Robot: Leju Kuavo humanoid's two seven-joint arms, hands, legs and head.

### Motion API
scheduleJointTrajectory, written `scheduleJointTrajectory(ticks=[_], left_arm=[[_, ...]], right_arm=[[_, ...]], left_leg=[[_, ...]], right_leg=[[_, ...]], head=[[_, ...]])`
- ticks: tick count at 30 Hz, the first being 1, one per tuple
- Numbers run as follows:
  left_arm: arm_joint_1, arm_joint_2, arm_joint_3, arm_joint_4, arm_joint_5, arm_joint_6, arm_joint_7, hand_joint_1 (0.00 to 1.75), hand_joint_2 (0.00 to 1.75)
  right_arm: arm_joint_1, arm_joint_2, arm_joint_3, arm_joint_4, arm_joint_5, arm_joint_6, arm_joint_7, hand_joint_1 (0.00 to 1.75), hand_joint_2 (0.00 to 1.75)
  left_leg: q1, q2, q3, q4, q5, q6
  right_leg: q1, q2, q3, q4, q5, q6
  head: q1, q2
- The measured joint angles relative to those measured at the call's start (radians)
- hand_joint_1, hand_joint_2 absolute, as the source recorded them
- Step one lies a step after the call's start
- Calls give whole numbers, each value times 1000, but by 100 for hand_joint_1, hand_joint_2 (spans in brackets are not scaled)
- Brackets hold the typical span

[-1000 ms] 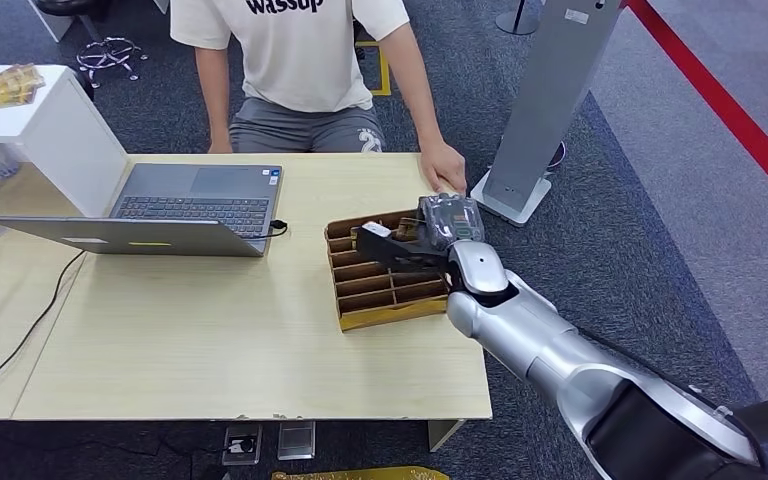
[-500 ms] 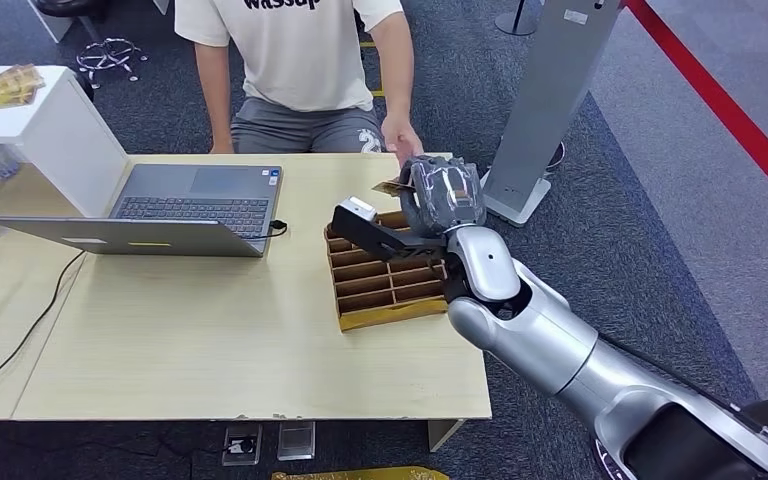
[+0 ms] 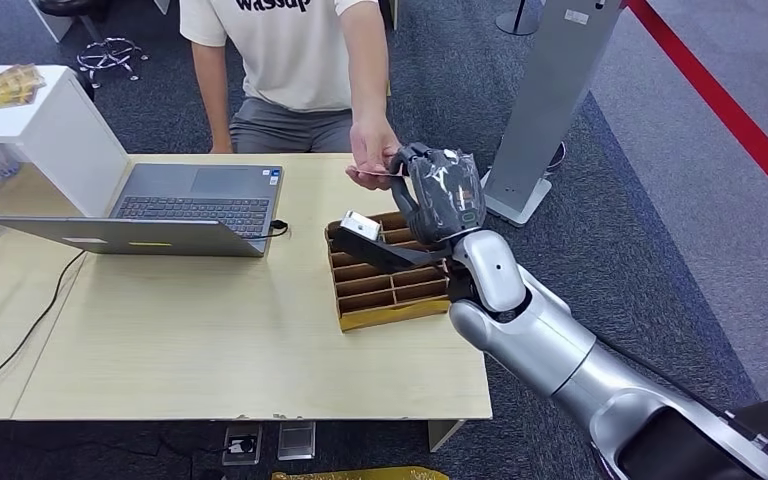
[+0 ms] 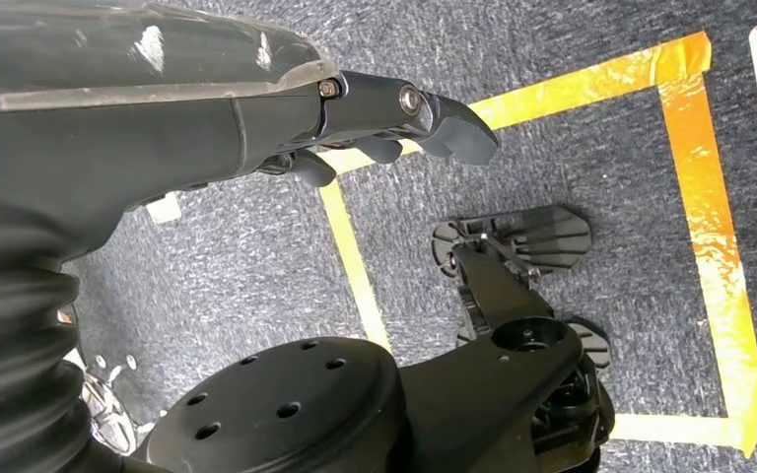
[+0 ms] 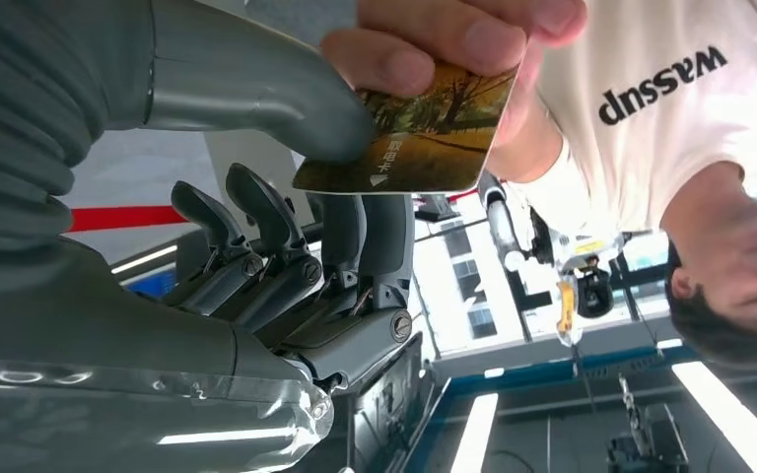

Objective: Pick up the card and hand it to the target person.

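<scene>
The left hand [image 4: 394,123] hangs over grey carpet, its dark fingers loosely curled on nothing. Above the brown slotted cardboard tray [image 3: 385,285], the right hand [image 3: 438,192] pinches the glossy tree-printed card [image 5: 409,138] between thumb and fingers while the person's hand [image 3: 372,160] grips its far edge. The handover looks under way; next, the thumb should loosen so the card slides free.

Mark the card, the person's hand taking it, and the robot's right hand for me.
card [image 5: 424,133]: right wrist view, middle of its printed face.
person's hand [image 3: 368,150]: head view, back of the hand.
right hand [image 3: 440,195]: head view, middle of its grey cover.
</scene>
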Motion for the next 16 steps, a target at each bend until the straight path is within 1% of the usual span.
scheduleJointTrajectory(ticks=[1, 5, 7, 11, 13, 15, 16], left_arm=[[-1, 0, 0, 0, 0, 0, 0, 0, 175], [-3, 0, 0, 0, -5, -7, -2, 0, 175], [-4, 0, -2, 0, -10, -9, -3, 0, 175], [-5, 0, -5, 0, -7, -5, -12, 0, 0], [-4, 0, -5, 0, 2, -2, -15, 0, 0], [-2, 0, -5, 0, 14, 3, -18, 0, 0], [-2, 0, -5, 0, 17, 4, -19, 0, 0]], right_arm=[[0, 3, -1, 20, 6, -15, -7, 159, 175], [0, 12, -3, 84, 32, -53, -20, 0, 175], [0, 15, -4, 107, 42, -69, -22, 0, 175], [5, 21, -11, 128, 35, -103, -30, 0, 175], [17, 23, -18, 127, -23, -120, -59, 0, 175], [43, 26, -31, 112, -174, -127, -129, 0, 175], [50, 27, -35, 107, -221, -127, -151, 0, 175]], left_leg=[[0, 0, 0, 0, 0, 0], [0, 0, 0, 0, 0, 0], [0, 0, 0, 0, 0, 0], [0, 0, 0, 0, 0, 0], [0, 0, 0, 0, 0, 0], [0, 0, 0, 0, 0, 0], [0, 0, 0, 0, 0, 0]], right_leg=[[0, 0, 0, 0, 0, 0], [0, 0, 0, 0, 0, 0], [0, 0, 0, 0, 0, 0], [0, 0, 0, 0, 0, 0], [0, 0, 0, 0, 0, 0], [0, 0, 0, 0, 0, 0], [0, 0, 0, 0, 0, 0]], head=[[0, 0], [-1, 0], [0, 0], [0, 0], [0, 0], [0, 0], [0, 0]])
